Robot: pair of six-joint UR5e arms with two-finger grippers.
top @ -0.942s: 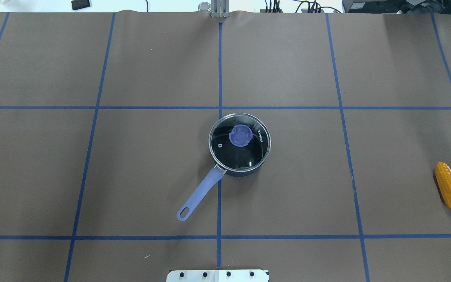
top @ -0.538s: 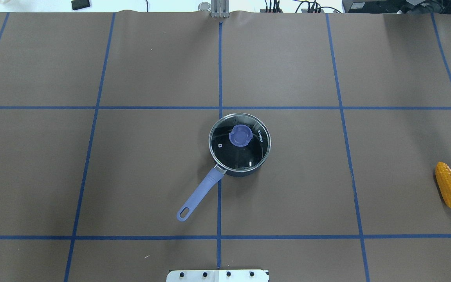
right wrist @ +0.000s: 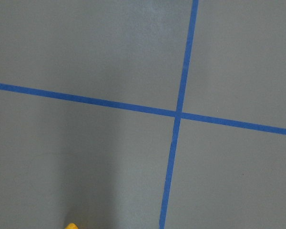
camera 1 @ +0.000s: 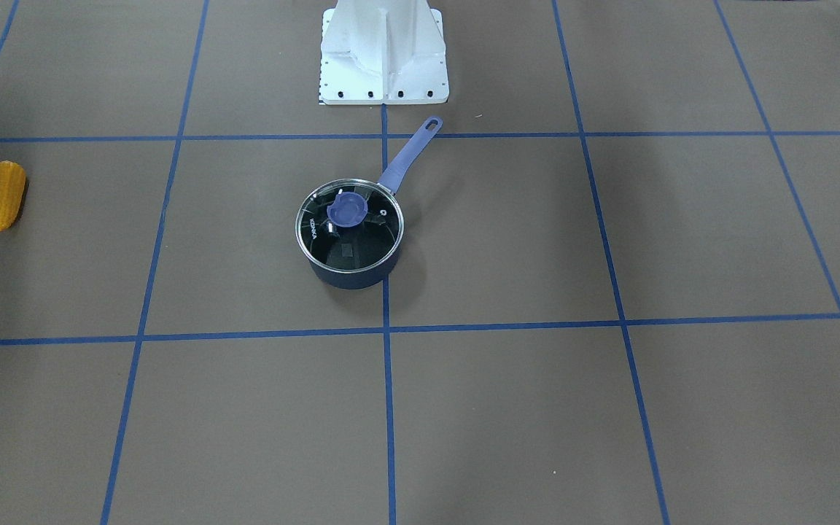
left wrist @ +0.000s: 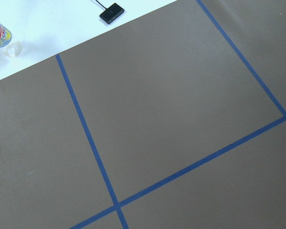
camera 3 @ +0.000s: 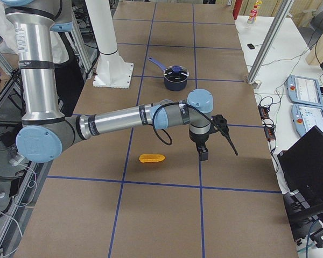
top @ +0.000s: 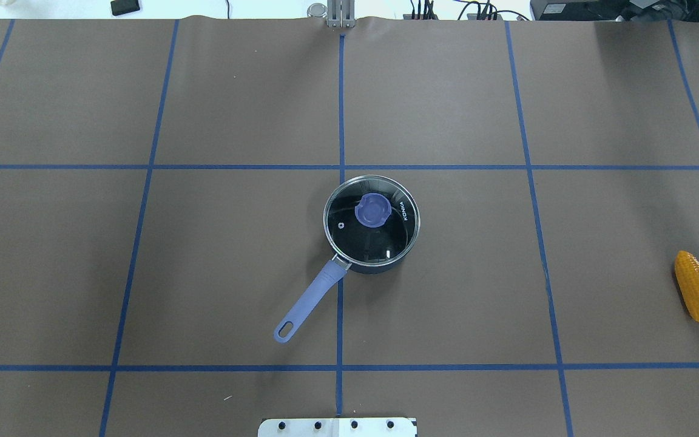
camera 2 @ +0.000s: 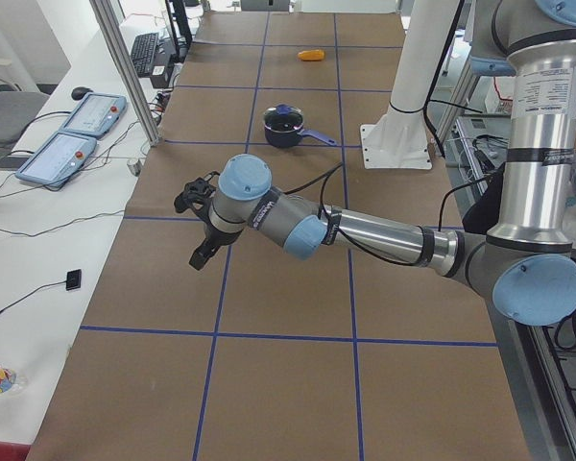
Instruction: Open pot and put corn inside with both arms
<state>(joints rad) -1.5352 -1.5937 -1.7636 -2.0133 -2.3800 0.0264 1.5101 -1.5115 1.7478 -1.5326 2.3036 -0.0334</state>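
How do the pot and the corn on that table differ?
The pot is dark navy with a lavender handle; the corn is orange-yellow. The pot stands near the table's middle; the corn lies far out on the robot's right. The pot is round and shut by a glass lid; the corn is a tapered cob. Both rest on the brown table, untouched.

Overhead, front views opposed, share pot (top: 316,295); 2 wrist cameras look down at table (left wrist: 181,119).
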